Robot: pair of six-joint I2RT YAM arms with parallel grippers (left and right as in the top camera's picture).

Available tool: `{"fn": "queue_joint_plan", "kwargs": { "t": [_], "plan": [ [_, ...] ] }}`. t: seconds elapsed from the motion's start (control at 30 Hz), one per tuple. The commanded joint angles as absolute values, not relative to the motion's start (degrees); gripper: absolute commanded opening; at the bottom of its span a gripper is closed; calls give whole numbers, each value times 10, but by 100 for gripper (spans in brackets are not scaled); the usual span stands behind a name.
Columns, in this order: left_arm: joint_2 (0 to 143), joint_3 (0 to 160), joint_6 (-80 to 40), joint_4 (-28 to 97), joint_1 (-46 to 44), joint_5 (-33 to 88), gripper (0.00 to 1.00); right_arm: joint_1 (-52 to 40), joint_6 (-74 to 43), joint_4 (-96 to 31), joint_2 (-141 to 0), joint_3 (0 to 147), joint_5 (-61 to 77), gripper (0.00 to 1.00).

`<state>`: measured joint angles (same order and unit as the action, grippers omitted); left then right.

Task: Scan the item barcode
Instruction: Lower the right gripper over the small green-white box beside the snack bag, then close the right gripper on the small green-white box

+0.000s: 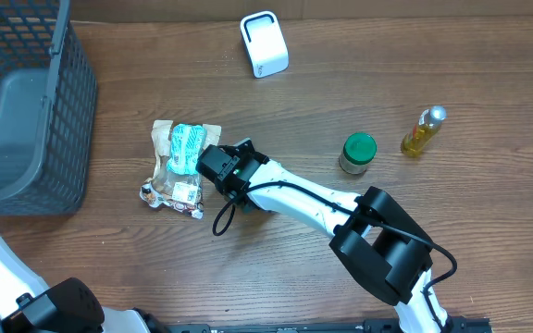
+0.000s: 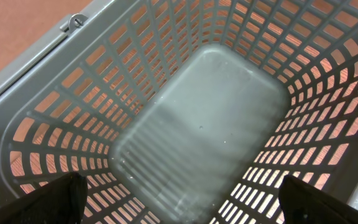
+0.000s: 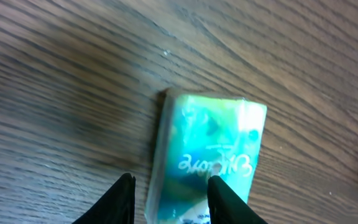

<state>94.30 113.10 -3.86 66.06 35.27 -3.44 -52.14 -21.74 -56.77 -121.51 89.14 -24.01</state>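
Over the basket (image 1: 72, 111), the left fingers (image 2: 48, 202) are held spread. The teal packet (image 1: 188, 146) is seen on the counter (image 1: 340, 83), straddled by narrowly parted right fingers (image 3: 225, 199); whether it is pinched cannot be told. Nothing is yet presented to the scanner (image 1: 264, 43).

Basket (image 1: 74, 102) is set at the counter (image 1: 340, 83) left edge; scanner (image 1: 264, 43) near far edge; packets (image 1: 176, 171) at centre; jar (image 1: 358, 153) and bottle (image 1: 423, 130) toward right edge.
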Motion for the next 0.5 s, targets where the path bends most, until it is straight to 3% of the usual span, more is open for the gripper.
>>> {"fn": "queue_joint_plan", "kwargs": {
  "t": [0.0,0.47],
  "plan": [
    [946,1141,-28,660,352,-31,100,-517,-227,-578,-1224,900,-246,35],
    [946,1141,-28,660,352,-31,100,-517,-225,-610,-1224,900,-321,40]
  ]
}}
